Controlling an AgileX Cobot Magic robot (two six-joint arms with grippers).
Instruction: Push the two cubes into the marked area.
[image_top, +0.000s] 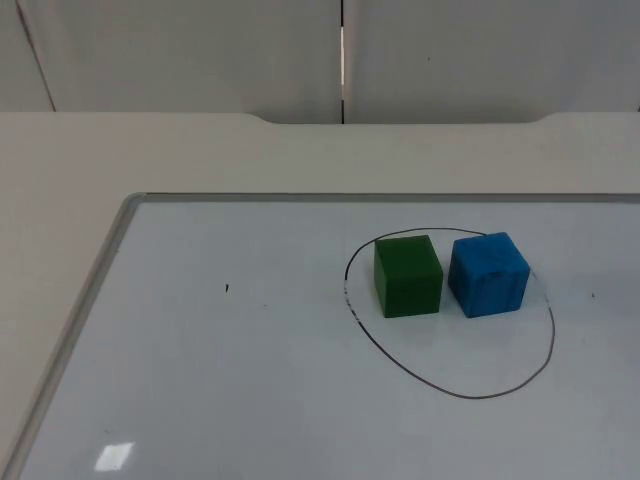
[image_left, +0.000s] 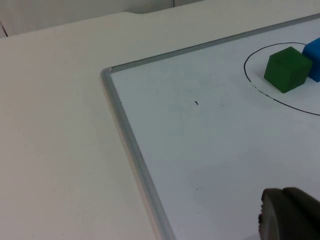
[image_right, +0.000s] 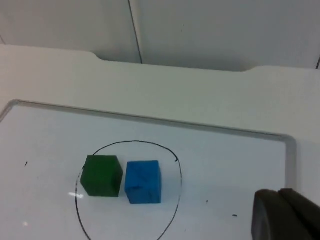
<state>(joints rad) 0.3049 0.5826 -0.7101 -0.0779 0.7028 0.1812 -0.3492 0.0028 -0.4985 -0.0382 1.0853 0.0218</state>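
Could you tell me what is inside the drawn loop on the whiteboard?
A green cube and a blue cube sit side by side inside the loop; nothing hides them.

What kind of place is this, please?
Probably a robot test bench: a whiteboard lying on a white table, a hand-drawn ring holding a green cube and a blue cube.

Not much robot to see here. Left gripper (image_left: 290, 215) is just 2 dark fingertips poking in, hanging above the surface. Right gripper (image_right: 285, 215) looks the same, probably hovering too. Both grippers' jaws are shut.
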